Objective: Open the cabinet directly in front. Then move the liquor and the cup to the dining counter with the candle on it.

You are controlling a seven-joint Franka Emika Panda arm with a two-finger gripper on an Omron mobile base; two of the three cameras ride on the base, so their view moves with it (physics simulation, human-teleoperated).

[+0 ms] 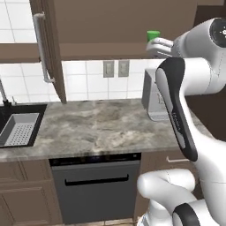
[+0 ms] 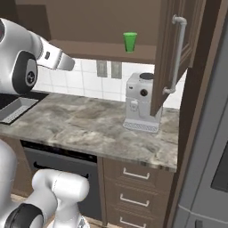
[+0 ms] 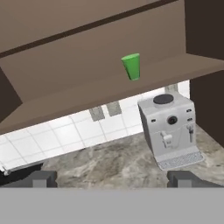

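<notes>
Grey-brown marbled stone countertop ran beneath the dark brown wooden wall cabinet, whose two doors stood swung wide on their long silver bar handles, leaving the shelf reachable. On that shelf the small bright green tapered cup stood upright and alone; I could not find the liquor bottle. Fingertips of the gripper stood well apart, holding nothing, aimed up at the shelf, likely lining up for the cup. Right base view showed the grey coffee machine partly hidden by the open cabinet door; left base view added the black sink.
</notes>
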